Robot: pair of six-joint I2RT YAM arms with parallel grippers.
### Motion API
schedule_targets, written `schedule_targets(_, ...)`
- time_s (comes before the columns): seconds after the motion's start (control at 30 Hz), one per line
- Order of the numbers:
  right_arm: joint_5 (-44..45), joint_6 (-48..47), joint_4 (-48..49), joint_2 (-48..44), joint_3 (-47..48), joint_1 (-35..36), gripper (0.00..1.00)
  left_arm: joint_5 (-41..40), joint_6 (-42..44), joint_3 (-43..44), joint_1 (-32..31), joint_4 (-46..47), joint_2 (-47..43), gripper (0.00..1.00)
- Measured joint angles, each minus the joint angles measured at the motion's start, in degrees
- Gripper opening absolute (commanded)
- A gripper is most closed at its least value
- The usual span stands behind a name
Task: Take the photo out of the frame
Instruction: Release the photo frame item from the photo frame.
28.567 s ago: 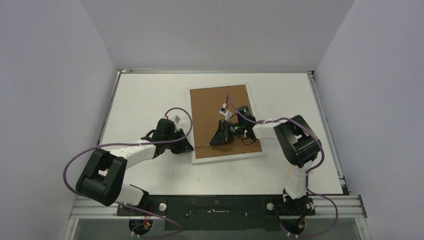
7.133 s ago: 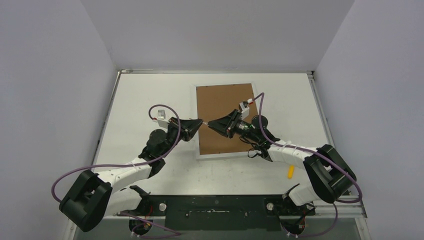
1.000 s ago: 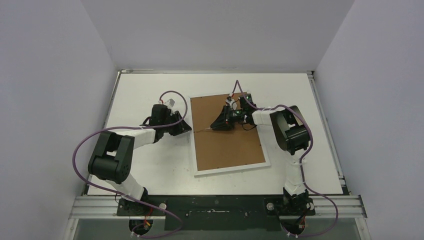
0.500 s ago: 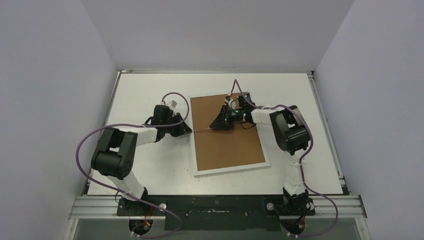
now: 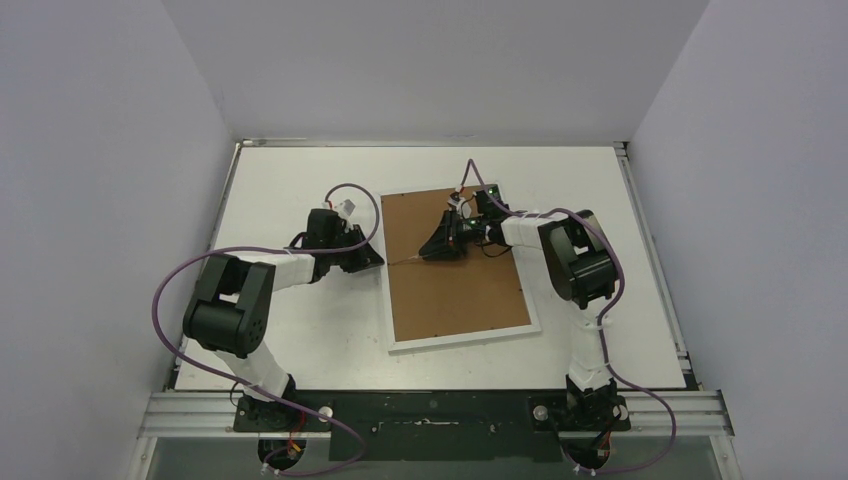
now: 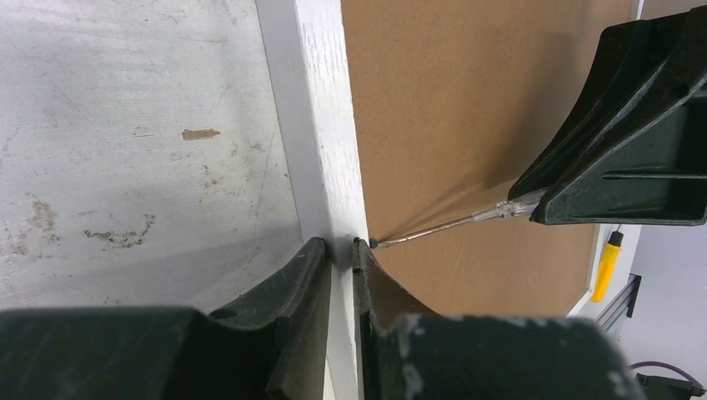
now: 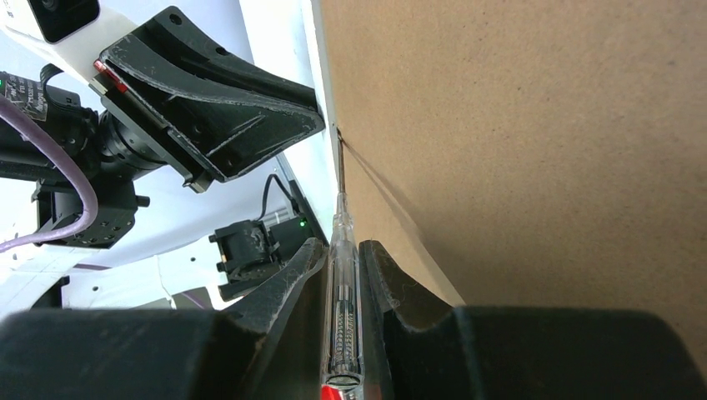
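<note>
Our left jaws pinching the frame (image 6: 313,125) rim, right jaws clamping the screwdriver (image 7: 342,242), tip at the backing board (image 6: 458,108) edge

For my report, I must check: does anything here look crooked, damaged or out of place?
The frame lies face down, askew on the table, which is scuffed, with a brown fleck. A small yellow object lies loose past the frame's right side. No damage to the frame shows.
</note>
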Motion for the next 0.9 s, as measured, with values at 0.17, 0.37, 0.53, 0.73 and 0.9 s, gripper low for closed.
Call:
schedule_targets(0.17, -0.2, 0.7, 0.5, 0.0, -0.6, -0.9, 0.05, 0.1, 0.3, 0.3, 0.0, 0.0, 0.1, 0.12)
schedule_targets(0.37, -0.5, 1.0, 0.4, 0.0, -0.9, -1.5, 0.05, 0.2, 0.9, 0.7, -0.2, -0.2, 0.3, 0.12)
schedule_targets(0.53, -0.5, 1.0, -0.1, 0.0, -0.6, -1.4, 0.05, 0.3, 1.1, 0.7, -0.2, -0.2, 0.3, 0.11)
schedule_targets(0.73, -0.2, 2.2, -0.3, 0.0, -0.4, -1.2, 0.05, 0.3, 1.1, 0.7, -0.3, -0.2, 0.3, 0.11)
schedule_targets(0.9, 0.6, 4.7, -0.9, 0.0, -0.4, -1.2, 0.05, 0.0, 1.2, 0.7, -0.6, 0.0, 0.3, 0.11)
